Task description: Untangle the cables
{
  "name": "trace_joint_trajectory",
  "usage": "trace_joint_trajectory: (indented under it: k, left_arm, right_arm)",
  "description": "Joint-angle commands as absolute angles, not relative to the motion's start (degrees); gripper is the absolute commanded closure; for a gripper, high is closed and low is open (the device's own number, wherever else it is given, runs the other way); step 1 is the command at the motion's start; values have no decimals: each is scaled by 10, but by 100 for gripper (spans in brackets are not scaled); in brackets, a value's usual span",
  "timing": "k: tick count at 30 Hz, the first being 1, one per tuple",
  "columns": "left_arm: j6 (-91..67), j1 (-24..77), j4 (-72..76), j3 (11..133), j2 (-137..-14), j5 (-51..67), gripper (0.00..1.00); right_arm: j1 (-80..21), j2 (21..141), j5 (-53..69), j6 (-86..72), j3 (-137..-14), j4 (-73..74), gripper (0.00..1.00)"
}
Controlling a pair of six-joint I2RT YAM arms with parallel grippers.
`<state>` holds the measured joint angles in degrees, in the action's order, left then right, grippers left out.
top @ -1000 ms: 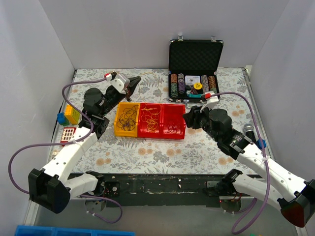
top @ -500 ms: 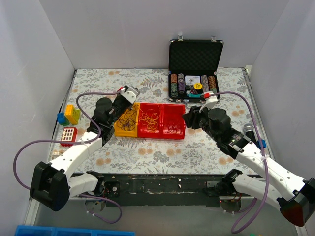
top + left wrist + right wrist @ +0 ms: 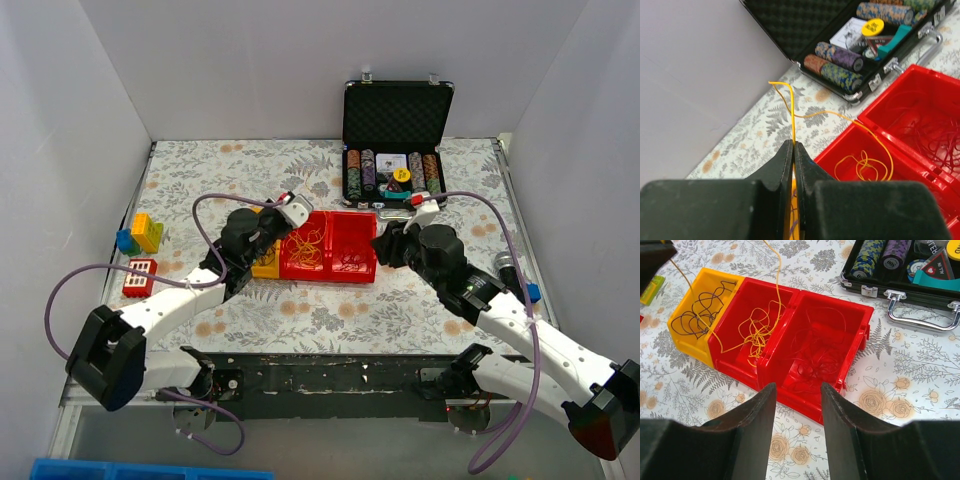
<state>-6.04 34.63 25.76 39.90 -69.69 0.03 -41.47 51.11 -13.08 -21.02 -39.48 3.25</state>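
Observation:
Three bins stand side by side. The yellow bin [image 3: 687, 347] holds dark cables [image 3: 705, 305], the middle red bin [image 3: 730, 357] yellow cables [image 3: 755, 335], and the right red bin [image 3: 855, 340] thin red cables [image 3: 812, 365]. My left gripper [image 3: 793, 144] is shut on one yellow cable [image 3: 790, 110], which rises from the fingertips and loops down into the middle red bin [image 3: 850, 150]. In the top view the left gripper [image 3: 296, 218] hangs over the seam between the yellow and middle bins. My right gripper [image 3: 798, 387] is open and empty, just to the right of the right red bin [image 3: 352, 262].
An open black poker-chip case [image 3: 397, 110] stands behind the bins, its handle [image 3: 920, 310] near the right red bin. Toy bricks [image 3: 140, 232] and a small red block [image 3: 138, 275] lie at the left edge. A silver object [image 3: 505, 265] lies at the right.
My left arm has come down toward the bins. The right arm has barely moved.

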Motion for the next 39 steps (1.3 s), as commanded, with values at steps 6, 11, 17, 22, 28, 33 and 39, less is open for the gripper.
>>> trace_joint_trajectory:
  k: [6,11,17,22,28,33,39]
  left_arm:
    - [-86,365,277,367,-758,-20,100]
    - [-93,377,302,350,-781,-2,100]
    - [-90,404,303,340,-827,25,100]
    - [-95,410,282,344,-863,24,100]
    - [-101,409,246,371,-870,21,69]
    - [-115,409,215,416,-853,8,48]
    - [-162,407,41,572,-817,-5,2]
  right_arm:
    - [-410,507,-124,-227,-388,5,53]
    - [-410,507,-118,-237,-382,6,54]
    - [-410,507,-106,-251,-374,-10,54]
    - [-410,507,-100,-259,-368,-12,55]
    - [-410,507,-95,-256,-371,-4,55]
    - [-410,504,-101,-250,-377,-1,55]
    - [-406,504,-111,-238,-392,40,42]
